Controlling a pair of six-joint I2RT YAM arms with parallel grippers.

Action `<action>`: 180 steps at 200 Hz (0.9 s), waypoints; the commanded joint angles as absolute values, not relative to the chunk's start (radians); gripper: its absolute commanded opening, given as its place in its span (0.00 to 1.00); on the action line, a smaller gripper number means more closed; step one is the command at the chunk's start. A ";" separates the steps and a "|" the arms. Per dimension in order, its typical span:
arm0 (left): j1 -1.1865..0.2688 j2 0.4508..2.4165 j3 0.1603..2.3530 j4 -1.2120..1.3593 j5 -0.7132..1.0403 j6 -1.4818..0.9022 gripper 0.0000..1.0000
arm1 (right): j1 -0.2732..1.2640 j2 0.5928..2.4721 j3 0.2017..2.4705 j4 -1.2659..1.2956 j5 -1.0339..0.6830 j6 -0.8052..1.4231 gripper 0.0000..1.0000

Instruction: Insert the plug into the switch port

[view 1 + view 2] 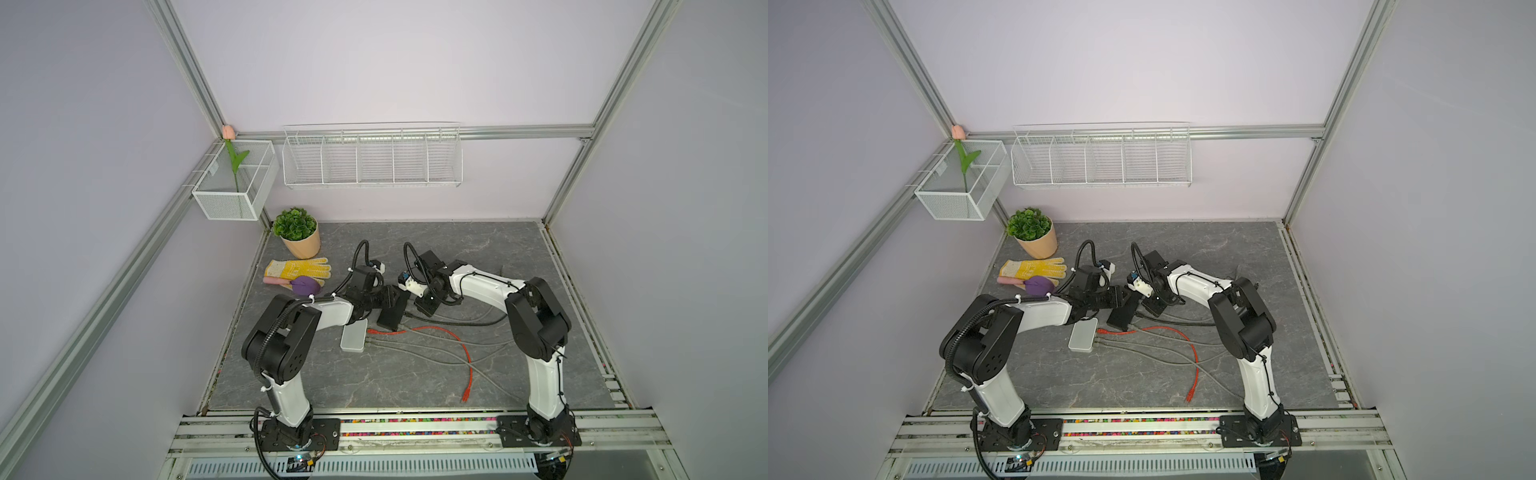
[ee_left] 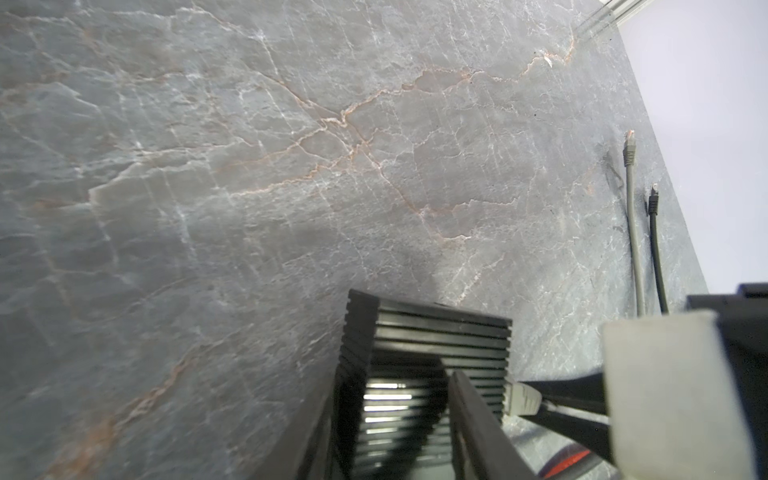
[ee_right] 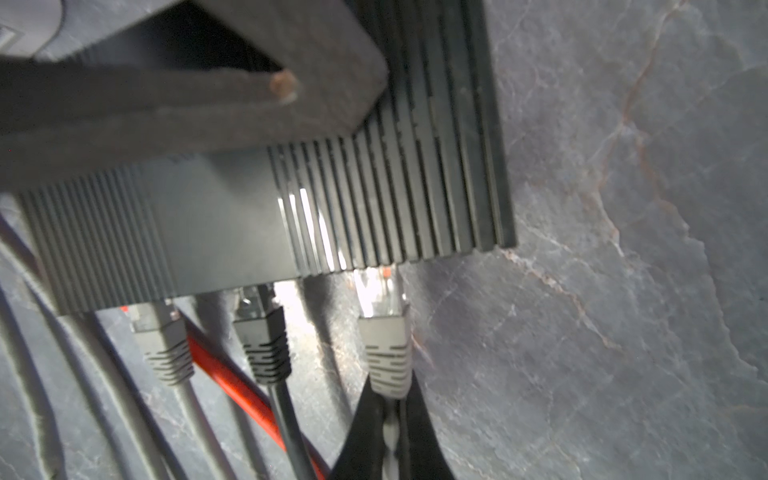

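Note:
The black ribbed switch [image 1: 392, 313] [image 1: 1121, 313] lies mid-table. My left gripper [image 2: 395, 415] [image 1: 390, 297] is part open around it, one finger on each side. In the right wrist view the switch [image 3: 232, 232] has a grey plug [image 3: 166, 345] and a black plug [image 3: 266, 345] sitting in its ports. A third, grey-booted plug [image 3: 386, 353] has its clear tip against the port edge near the switch's corner; its depth cannot be told. My right gripper [image 3: 390, 415] [image 1: 409, 316] is shut on this plug's cable just behind the boot. The left wrist view shows that plug [image 2: 521, 399] beside the switch [image 2: 424, 345].
A white box [image 1: 353, 338] with grey cables lies near the left arm. A red cable [image 1: 457, 345] runs toward the table's front. A potted plant [image 1: 297, 232], yellow glove [image 1: 297, 268] and purple toy [image 1: 305, 285] sit at the back left. Two loose cable ends [image 2: 629, 153] lie by the wall.

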State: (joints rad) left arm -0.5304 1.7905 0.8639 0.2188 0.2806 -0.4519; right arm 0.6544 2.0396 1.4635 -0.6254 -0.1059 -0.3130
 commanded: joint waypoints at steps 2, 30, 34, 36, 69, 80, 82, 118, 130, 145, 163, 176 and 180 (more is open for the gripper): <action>-0.595 1.816 0.880 0.228 0.399 -0.460 0.41 | 0.686 1.985 1.467 -0.434 -0.164 -0.291 0.07; -0.602 1.825 0.888 0.226 0.400 -0.460 0.41 | 0.692 1.988 1.464 -0.426 -0.161 -0.290 0.07; -0.603 1.825 0.888 0.226 0.400 -0.460 0.41 | 0.692 1.987 1.463 -0.424 -0.161 -0.288 0.07; -0.604 1.827 0.888 0.226 0.400 -0.459 0.41 | 0.692 1.988 1.463 -0.424 -0.161 -0.288 0.07; -0.611 1.842 0.905 0.222 0.403 -0.459 0.41 | 0.695 1.993 1.458 -0.405 -0.156 -0.284 0.07; -0.614 1.848 0.908 0.223 0.402 -0.459 0.41 | 0.696 1.992 1.448 -0.390 -0.155 -0.282 0.07; -0.615 1.849 0.909 0.225 0.402 -0.459 0.41 | 0.696 1.993 1.446 -0.387 -0.155 -0.282 0.07; -0.623 1.859 0.917 0.224 0.405 -0.458 0.41 | 0.698 1.994 1.439 -0.360 -0.160 -0.274 0.07; -0.625 1.859 0.919 0.221 0.403 -0.455 0.41 | 0.699 1.998 1.440 -0.359 -0.159 -0.272 0.07; -0.626 1.859 0.919 0.221 0.402 -0.454 0.41 | 0.700 2.002 1.439 -0.355 -0.155 -0.272 0.07; -0.627 1.861 0.919 0.219 0.403 -0.454 0.41 | 0.703 2.008 1.447 -0.358 -0.156 -0.272 0.07; -0.628 1.862 0.919 0.219 0.403 -0.454 0.41 | 0.703 2.018 1.452 -0.365 -0.157 -0.272 0.07; -0.628 1.861 0.919 0.218 0.401 -0.454 0.41 | 0.704 2.021 1.455 -0.368 -0.155 -0.274 0.07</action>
State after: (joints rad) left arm -0.5571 1.8397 0.8925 0.2192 0.2455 -0.4515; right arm 0.6636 2.0392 1.4269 -0.5880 -0.0681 -0.2836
